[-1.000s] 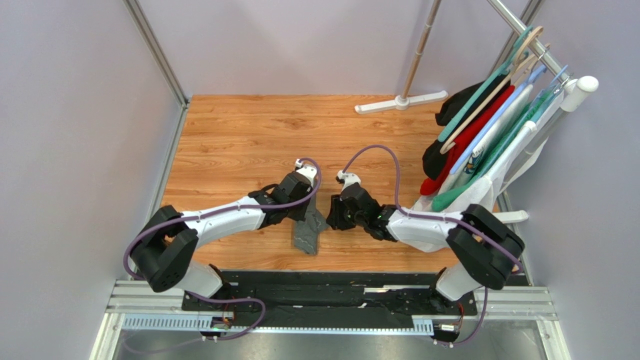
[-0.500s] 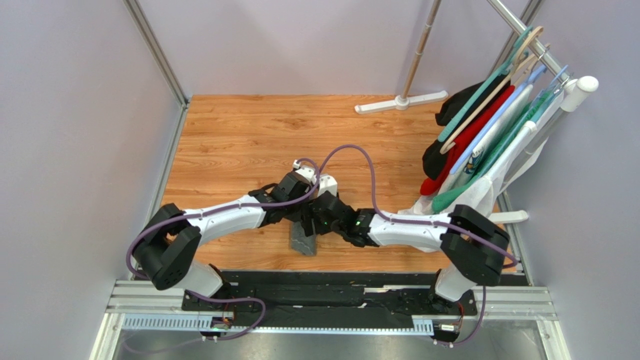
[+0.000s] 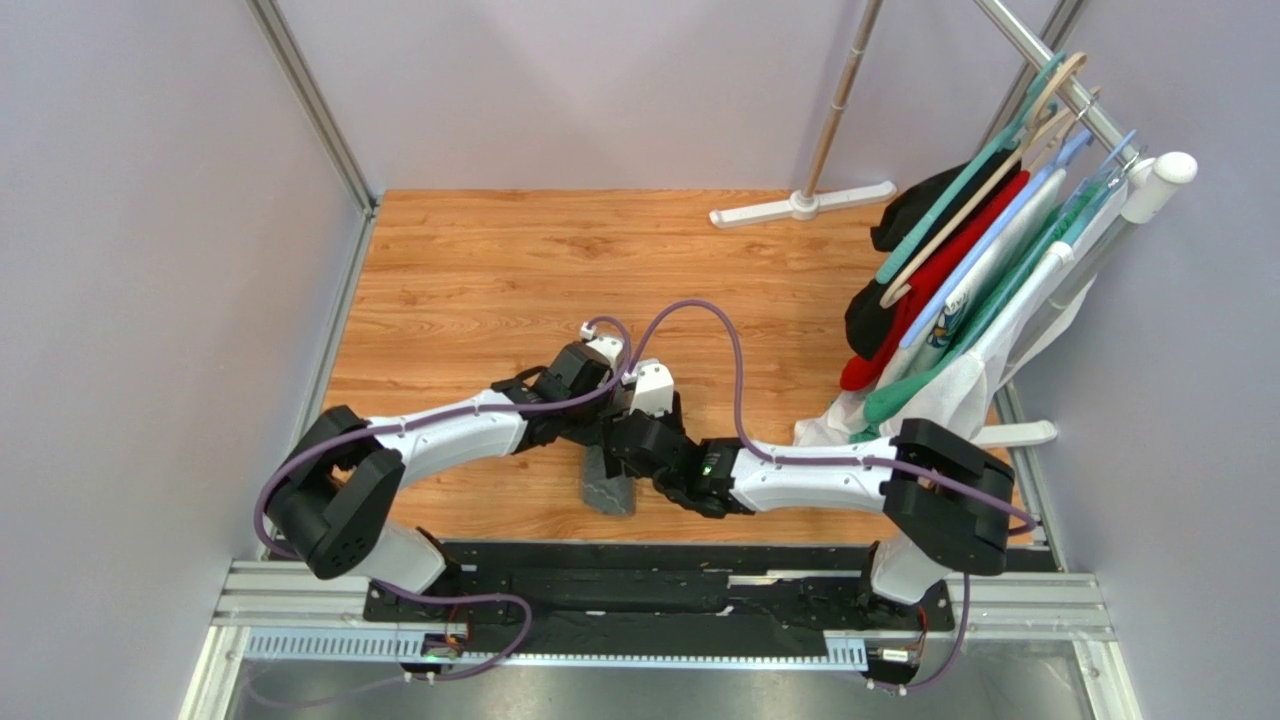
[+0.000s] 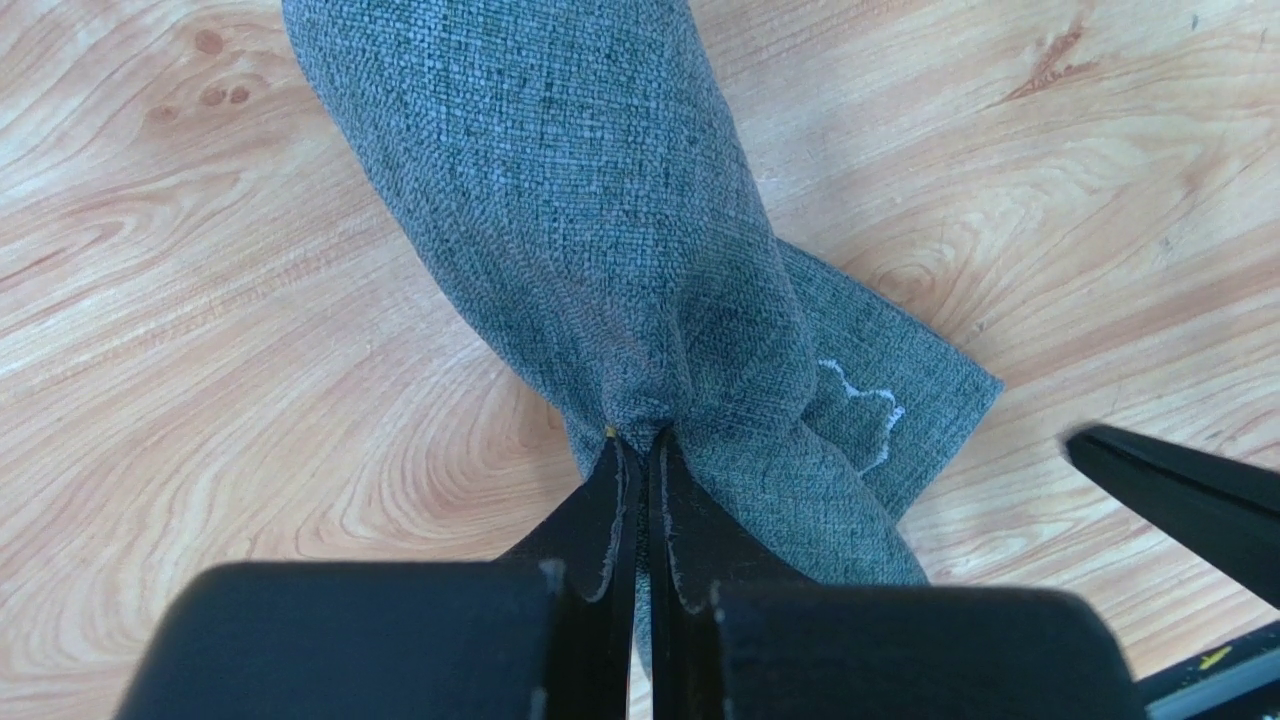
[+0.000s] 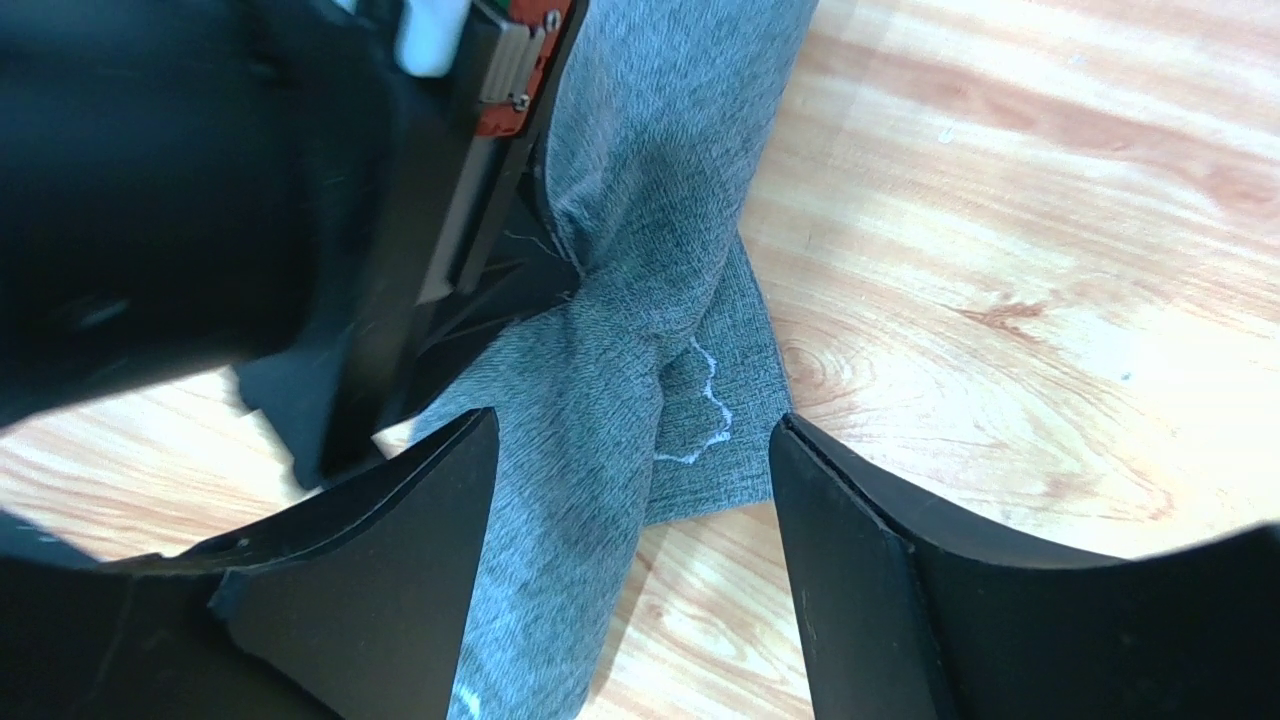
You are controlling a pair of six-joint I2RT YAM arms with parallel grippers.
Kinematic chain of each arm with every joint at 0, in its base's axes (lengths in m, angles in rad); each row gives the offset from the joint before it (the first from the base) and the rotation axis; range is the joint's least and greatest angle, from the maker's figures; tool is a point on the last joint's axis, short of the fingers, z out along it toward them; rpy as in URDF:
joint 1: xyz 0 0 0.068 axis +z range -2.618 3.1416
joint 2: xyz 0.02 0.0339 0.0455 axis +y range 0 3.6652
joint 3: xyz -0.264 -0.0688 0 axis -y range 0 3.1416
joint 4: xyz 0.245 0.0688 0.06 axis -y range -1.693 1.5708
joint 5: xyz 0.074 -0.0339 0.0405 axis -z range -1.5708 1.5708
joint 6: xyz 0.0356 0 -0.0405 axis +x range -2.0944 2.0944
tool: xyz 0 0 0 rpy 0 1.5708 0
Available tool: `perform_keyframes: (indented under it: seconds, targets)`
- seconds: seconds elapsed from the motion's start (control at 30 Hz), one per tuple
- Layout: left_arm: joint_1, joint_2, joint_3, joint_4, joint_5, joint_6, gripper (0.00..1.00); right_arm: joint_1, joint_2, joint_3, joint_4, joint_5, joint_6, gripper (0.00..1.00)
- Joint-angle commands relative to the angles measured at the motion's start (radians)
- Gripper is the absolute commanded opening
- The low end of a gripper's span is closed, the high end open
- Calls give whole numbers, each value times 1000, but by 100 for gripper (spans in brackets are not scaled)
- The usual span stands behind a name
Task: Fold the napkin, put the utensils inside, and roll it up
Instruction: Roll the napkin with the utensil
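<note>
Right claw (image 5: 631,450), lately apart, now astride napkin (image 5: 676,150).

Matching livery on both machines: the left arm (image 3: 451,432) and the right arm (image 3: 819,468) wear glossy white shells over their long links, with chunky matt-black housings at each joint. The left arm's lilac cable (image 3: 263,503) and the right arm's lilac cable (image 3: 691,305) run outside the casings, and a small white block (image 3: 649,387) caps the right wrist. The left gripper (image 4: 639,450) has slim black fingers (image 4: 598,525) that taper to thin, slightly rough-edged tips. An orange-red circuit strip (image 5: 508,68) with tiny screws shows on its flank. The right gripper (image 5: 628,450) carries broad, smooth black wedge fingers (image 5: 383,570).
</note>
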Motion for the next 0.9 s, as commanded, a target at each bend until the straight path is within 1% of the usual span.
perform_keyframes:
  seconds: [0.0, 0.13, 0.2, 0.3, 0.47, 0.67, 0.87]
  targets:
    - [37, -14, -14, 122, 17, -33, 0, 54, -118, -22, 4, 8, 44, 71]
    - [48, -18, -28, 137, 30, -44, 0, 57, -175, -62, -16, 25, 56, 71]
    - [54, -15, -31, 143, 38, -51, 0, 66, -190, -73, 2, 35, 47, 71]
    - [57, -2, -9, 146, 44, -57, 0, 100, -180, -60, 19, 52, 12, 71]
    - [60, 37, 31, 154, 61, -67, 0, 126, -79, 42, 17, 61, -48, 71]
    - [63, 64, 38, 174, 89, -82, 0, 134, 46, 137, 13, 63, -76, 70]
    - [63, 60, 32, 178, 89, -88, 0, 135, 162, 190, -21, 147, -94, 68]
